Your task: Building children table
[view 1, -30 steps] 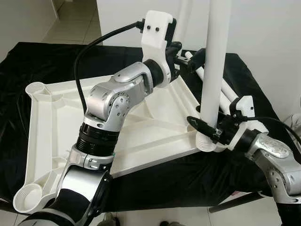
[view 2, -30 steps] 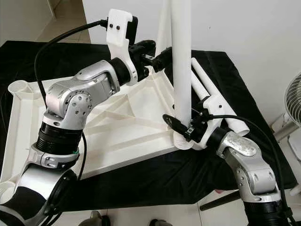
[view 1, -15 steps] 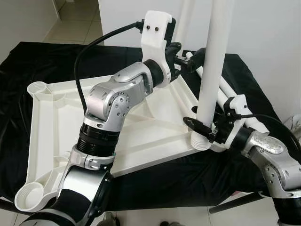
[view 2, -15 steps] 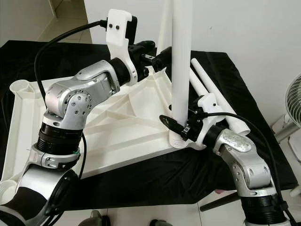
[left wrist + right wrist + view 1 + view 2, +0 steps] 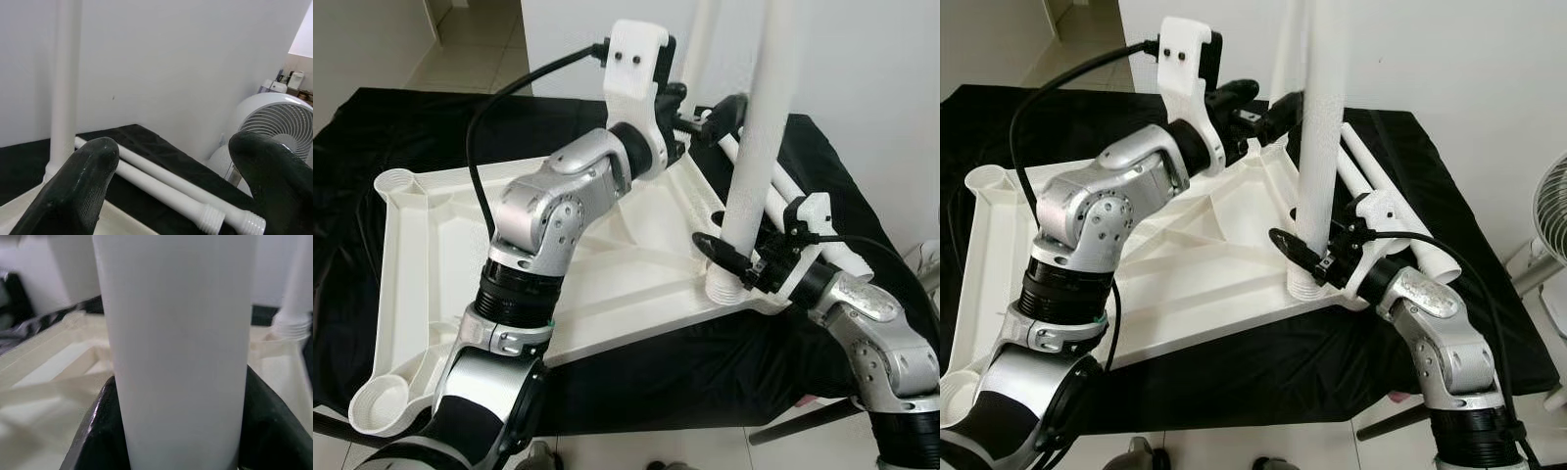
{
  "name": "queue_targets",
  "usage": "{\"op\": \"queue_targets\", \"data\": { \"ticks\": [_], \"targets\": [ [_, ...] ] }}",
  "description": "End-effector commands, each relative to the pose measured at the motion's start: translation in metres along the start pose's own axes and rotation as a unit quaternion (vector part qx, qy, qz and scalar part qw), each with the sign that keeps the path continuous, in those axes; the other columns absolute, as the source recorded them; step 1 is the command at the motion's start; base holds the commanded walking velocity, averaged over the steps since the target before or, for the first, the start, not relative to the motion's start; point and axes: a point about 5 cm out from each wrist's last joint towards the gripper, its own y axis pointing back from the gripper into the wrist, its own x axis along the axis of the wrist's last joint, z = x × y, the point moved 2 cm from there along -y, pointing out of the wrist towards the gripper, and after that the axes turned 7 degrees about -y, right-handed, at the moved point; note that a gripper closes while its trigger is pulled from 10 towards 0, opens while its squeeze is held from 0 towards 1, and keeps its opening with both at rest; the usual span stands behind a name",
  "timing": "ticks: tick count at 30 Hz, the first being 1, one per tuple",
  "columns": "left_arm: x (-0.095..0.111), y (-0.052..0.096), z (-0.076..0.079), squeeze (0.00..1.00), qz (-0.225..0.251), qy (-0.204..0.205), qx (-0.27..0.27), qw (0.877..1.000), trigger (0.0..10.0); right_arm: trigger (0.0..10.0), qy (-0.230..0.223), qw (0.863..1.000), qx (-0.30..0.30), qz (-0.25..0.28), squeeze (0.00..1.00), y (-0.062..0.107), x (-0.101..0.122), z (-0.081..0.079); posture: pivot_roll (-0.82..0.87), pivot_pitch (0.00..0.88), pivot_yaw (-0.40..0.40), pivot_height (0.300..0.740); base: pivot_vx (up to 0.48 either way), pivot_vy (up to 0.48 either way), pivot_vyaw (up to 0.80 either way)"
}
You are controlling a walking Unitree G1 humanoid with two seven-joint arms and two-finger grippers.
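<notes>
The white table top (image 5: 431,255) lies upside down on a black cloth. A white leg (image 5: 759,147) is tilted over its near right corner. My right gripper (image 5: 734,259) is shut on that leg just above its ribbed base; the right wrist view has the leg (image 5: 181,342) between the black fingers (image 5: 98,431). Another leg (image 5: 700,39) stands at the far right corner. Beside it my left gripper (image 5: 1258,106) hovers open with nothing between its fingers (image 5: 73,186).
Two loose white legs (image 5: 1381,186) lie on the cloth to the right of the table top. Open round sockets sit at the far left corner (image 5: 396,183) and the near left corner (image 5: 380,403). A white fan (image 5: 1547,211) stands off the right edge.
My right gripper has shifted the held leg's base slightly left and away. The leg now leans a little. The left arm has barely moved.
</notes>
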Motion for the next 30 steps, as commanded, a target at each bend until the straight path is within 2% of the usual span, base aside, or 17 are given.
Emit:
{"op": "queue_targets", "data": {
  "ticks": [1,7,10,12,13,17,18,19,20,21,24,26,27,30],
  "targets": [
    [-0.005,0.001,-0.003,0.0,-0.004,0.004,0.006,1.0,10.0,10.0,0.007,0.999,-0.032,0.021,0.0,0.003,0.006,0.007,-0.02,0.097,-0.035,0.74,0.0,0.0,0.0],
    [-0.012,0.008,-0.023,0.0,-0.009,0.008,0.069,0.998,10.0,10.0,0.007,0.984,-0.159,0.077,0.0,0.007,0.012,0.026,-0.02,0.112,-0.02,0.74,0.0,0.0,0.0],
    [-0.014,0.009,-0.025,0.0,-0.012,0.007,0.073,0.997,10.0,10.0,0.009,0.982,-0.17,0.08,0.0,0.007,0.013,0.028,-0.02,0.115,-0.016,0.74,0.0,0.0,0.0],
    [-0.021,0.012,-0.025,0.0,-0.017,0.0,0.071,0.997,10.0,10.0,0.014,0.974,-0.212,0.084,0.0,0.01,0.01,0.035,-0.02,0.115,-0.016,0.74,0.0,0.0,0.0],
    [-0.021,0.012,-0.025,0.0,-0.017,0.0,0.071,0.997,10.0,10.0,0.014,0.974,-0.212,0.084,0.0,0.01,0.01,0.035,-0.02,0.115,-0.016,0.74,0.0,0.0,0.0],
    [-0.029,0.019,-0.014,0.0,-0.007,-0.026,0.037,0.999,10.0,10.0,0.031,0.967,-0.237,0.089,0.0,0.012,0.007,0.036,-0.02,0.116,-0.014,0.74,0.0,0.0,0.0],
    [-0.033,0.023,-0.005,0.0,0.004,-0.043,0.009,0.999,10.0,10.0,0.038,0.964,-0.245,0.093,0.0,0.013,0.005,0.035,-0.02,0.115,-0.014,0.74,0.0,0.0,0.0],
    [-0.033,0.023,-0.005,0.0,0.004,-0.043,0.009,0.999,10.0,10.0,0.038,0.964,-0.245,0.093,0.0,0.013,0.005,0.035,-0.02,0.115,-0.014,0.74,0.0,0.0,0.0],
    [-0.036,0.029,0.005,0.0,0.024,-0.072,-0.016,0.997,10.0,10.0,0.038,0.962,-0.252,0.097,0.0,0.015,0.003,0.034,-0.02,0.115,-0.014,0.74,0.0,0.0,0.0],
    [-0.045,0.036,0.015,0.0,0.026,-0.076,-0.051,0.995,10.0,10.0,0.038,0.959,-0.262,0.097,0.0,0.017,-0.001,0.033,-0.02,0.117,-0.012,0.74,0.0,0.0,0.0],
    [-0.051,0.04,0.021,0.0,0.028,-0.075,-0.068,0.994,10.0,10.0,0.04,0.957,-0.269,0.096,0.0,0.018,-0.003,0.032,-0.02,0.117,-0.012,0.74,0.0,0.0,0.0],
    [-0.072,0.049,0.028,0.0,0.001,-0.057,-0.092,0.994,10.0,10.0,0.041,0.954,-0.282,0.095,0.0,0.021,-0.009,0.028,-0.01,0.119,-0.012,0.74,0.0,0.0,0.0],
    [-0.083,0.053,0.03,0.0,-0.017,-0.062,-0.099,0.993,10.0,10.0,0.042,0.952,-0.289,0.094,0.0,0.022,-0.011,0.027,-0.02,0.121,-0.011,0.74,0.0,0.0,0.0],
    [-0.091,0.057,0.033,0.0,-0.031,-0.058,-0.109,0.992,10.0,10.0,0.042,0.95,-0.295,0.092,0.0,0.023,-0.014,0.025,-0.01,0.123,-0.01,0.74,0.0,0.0,0.0]
  ]
}}
